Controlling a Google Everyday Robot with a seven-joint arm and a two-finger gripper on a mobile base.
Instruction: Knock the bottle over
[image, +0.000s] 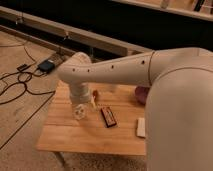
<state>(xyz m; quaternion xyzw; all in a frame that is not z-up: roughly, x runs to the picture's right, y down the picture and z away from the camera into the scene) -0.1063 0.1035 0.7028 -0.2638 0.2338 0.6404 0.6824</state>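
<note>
The white arm reaches from the right across the wooden table (65, 132) and bends down at its left part. My gripper (80, 111) hangs well above the tabletop. A small pale, whitish bottle (92, 103) stands upright right beside the gripper, on its right; I cannot tell whether they touch. A small reddish-brown object (95, 93) sits just behind the bottle. A flat dark rectangular bar (108, 116) lies on the table to the right of the bottle.
A dark purple bowl (141, 94) sits at the table's back right, partly hidden by the arm. A flat white object (141, 127) lies near the front right. Black cables (20, 82) and a dark box (46, 65) lie on the floor at left.
</note>
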